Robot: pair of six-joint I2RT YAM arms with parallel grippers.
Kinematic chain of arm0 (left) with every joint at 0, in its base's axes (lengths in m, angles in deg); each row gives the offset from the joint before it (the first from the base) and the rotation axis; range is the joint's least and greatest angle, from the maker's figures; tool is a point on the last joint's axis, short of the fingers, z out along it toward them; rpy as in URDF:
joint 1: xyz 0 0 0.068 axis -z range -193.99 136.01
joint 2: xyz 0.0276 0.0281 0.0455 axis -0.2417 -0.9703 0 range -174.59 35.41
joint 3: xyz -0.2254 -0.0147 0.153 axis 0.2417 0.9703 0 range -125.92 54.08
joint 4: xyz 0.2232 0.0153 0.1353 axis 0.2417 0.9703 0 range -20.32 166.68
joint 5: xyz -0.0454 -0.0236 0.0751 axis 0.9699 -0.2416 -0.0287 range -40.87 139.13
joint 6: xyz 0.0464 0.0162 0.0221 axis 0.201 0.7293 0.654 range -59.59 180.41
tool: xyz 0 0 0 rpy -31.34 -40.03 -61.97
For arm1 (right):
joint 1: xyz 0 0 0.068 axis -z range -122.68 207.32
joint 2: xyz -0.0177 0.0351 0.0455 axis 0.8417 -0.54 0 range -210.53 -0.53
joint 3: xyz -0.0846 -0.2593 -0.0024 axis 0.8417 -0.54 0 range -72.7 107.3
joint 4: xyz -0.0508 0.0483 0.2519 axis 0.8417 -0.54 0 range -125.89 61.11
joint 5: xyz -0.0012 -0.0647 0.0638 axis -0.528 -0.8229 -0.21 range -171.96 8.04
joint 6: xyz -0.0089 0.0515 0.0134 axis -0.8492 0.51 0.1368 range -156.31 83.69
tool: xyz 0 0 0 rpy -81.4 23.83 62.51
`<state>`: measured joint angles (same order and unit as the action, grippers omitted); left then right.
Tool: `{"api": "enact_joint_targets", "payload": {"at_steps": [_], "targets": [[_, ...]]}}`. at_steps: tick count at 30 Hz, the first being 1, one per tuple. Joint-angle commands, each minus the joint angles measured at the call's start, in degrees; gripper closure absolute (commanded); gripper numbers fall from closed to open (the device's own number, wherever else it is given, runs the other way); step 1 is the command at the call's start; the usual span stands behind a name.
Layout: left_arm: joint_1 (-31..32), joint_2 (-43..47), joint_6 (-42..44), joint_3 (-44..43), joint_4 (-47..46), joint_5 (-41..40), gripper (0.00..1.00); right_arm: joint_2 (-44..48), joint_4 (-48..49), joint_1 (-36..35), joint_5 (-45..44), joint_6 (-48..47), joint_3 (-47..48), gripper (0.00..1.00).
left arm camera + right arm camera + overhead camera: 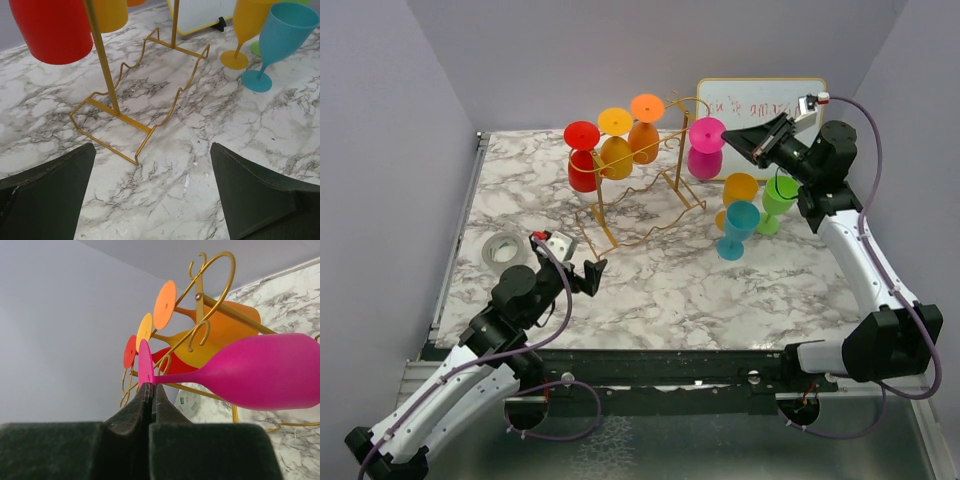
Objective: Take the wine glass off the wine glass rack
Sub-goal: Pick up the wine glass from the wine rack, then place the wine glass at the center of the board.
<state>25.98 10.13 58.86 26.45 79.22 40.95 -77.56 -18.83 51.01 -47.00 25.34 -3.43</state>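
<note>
Right now the right gripper (151, 390) is squeezing nearly shut on the rim of the foot of the pink wine glass (260, 372). The glass is hanging bowl-down in the upper middle of the overhead view, just left of that gripper and at the right-hand scroll end of the gold rack (106, 75); whether it is resting on the rails cannot be told. Meanwhile the left gripper (152, 150) is hovering wide open well above the marble table (225, 115) at lower left, well apart from the glass.
</note>
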Motion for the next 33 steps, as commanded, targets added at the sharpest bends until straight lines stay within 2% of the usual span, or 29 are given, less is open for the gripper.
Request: {"api": "enact_joint_targets", "payload": {"at_steps": [1,3,7,11,16,20,23,27,33], "targets": [[-0.73,2.17,-0.91,-2.24,0.41,-1.88,0.01,2.99,-1.24,0.24,5.74,-4.38,-1.06,1.0],[-0.76,2.94,-0.79,-2.24,0.17,-0.84,0.01,4.72,0.03,0.24,10.4,-5.7,-3.6,0.99],[-0.81,3.38,-1.13,-1.45,-2.9,5.06,0.01,8.89,10.49,0.24,17.23,-5.19,-11.05,1.0],[-0.83,2.64,-3.32,-1.05,-5.21,11.17,0.01,10.07,2.02,0.15,24.27,-14.2,-8.36,1.0],[-0.77,-2.73,-9.79,-3.38,-6.14,18.12,0.01,13.17,-0.01,-0.47,27.98,-19.27,-10.37,0.99],[-0.76,-7.08,-9.34,-7.71,-5.33,23.82,0.01,14.72,-4.09,-1.43,28.93,-23.23,-11.94,1.0],[-0.77,-9.21,-10.02,-10.34,-6.1,27.42,0.01,15.9,-3.46,-2.37,29.81,-24.2,-14.38,1.0],[-0.77,-11.14,-14.42,-10.86,-10.63,32.14,0.01,15.94,-3.75,-4.78,30.35,-25.31,-15.44,1.0],[-0.76,-12.86,-20.49,-8.95,-19.93,37.18,0.01,15.67,-7.82,-9.85,26.67,-29.59,-15.08,1.0]]}}
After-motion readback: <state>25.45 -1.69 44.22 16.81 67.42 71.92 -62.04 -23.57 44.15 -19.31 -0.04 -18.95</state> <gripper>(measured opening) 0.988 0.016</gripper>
